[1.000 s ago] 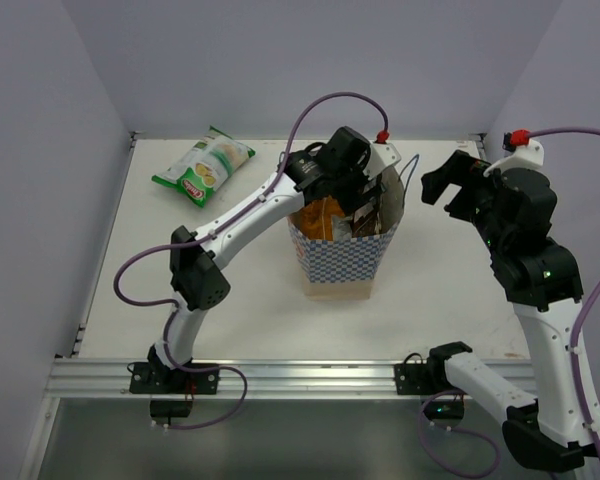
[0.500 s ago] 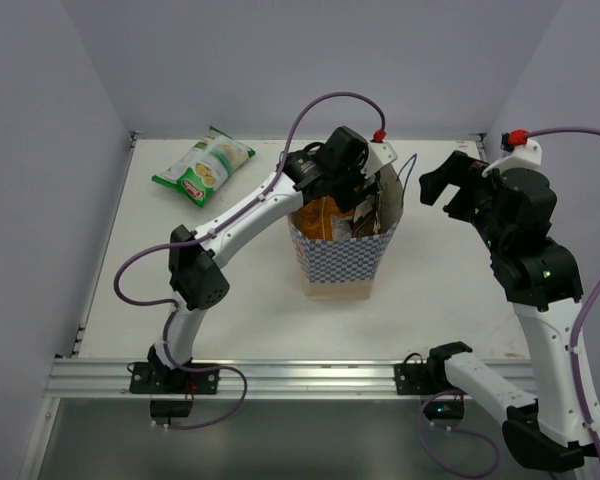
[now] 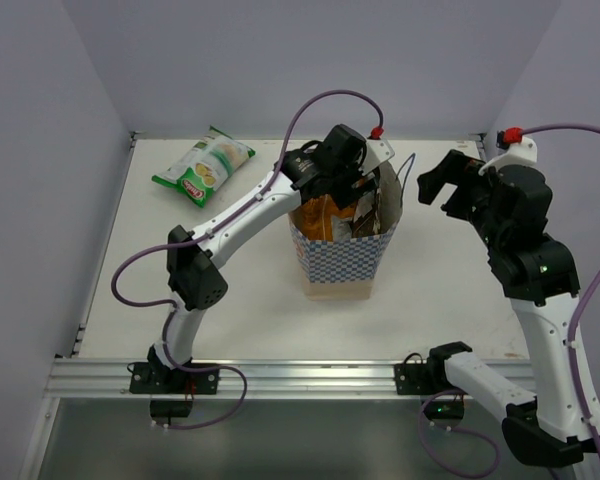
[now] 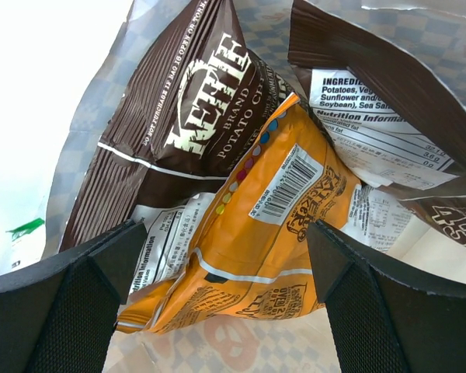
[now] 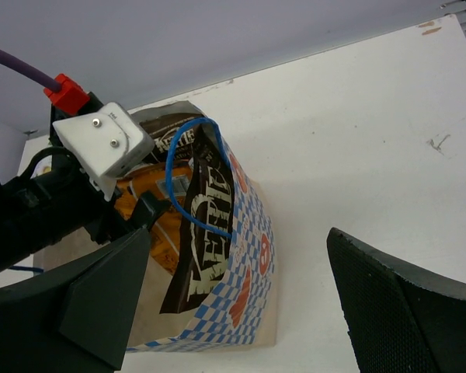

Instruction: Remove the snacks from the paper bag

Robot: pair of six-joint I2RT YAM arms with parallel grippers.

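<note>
Three snack packets sit inside the paper bag (image 3: 345,262), below the left fingers (image 4: 78,311): orange packet (image 4: 248,233) between them, brown packets (image 4: 182,116) beyond. These fingers are spread wide, gripping nothing. Green-and-white packet (image 3: 204,166) lies on the tabletop (image 3: 450,290), well to their left. Right fingers (image 5: 404,311) wide apart, empty, bag ahead of them.

You worked in a robot lab cell.
White table (image 3: 440,300) boxed by plain lavender walls (image 3: 40,150); arm bases (image 3: 162,378) were clamped to an aluminium rail (image 3: 300,372), purple cables (image 3: 332,94) looped off the wrists.
</note>
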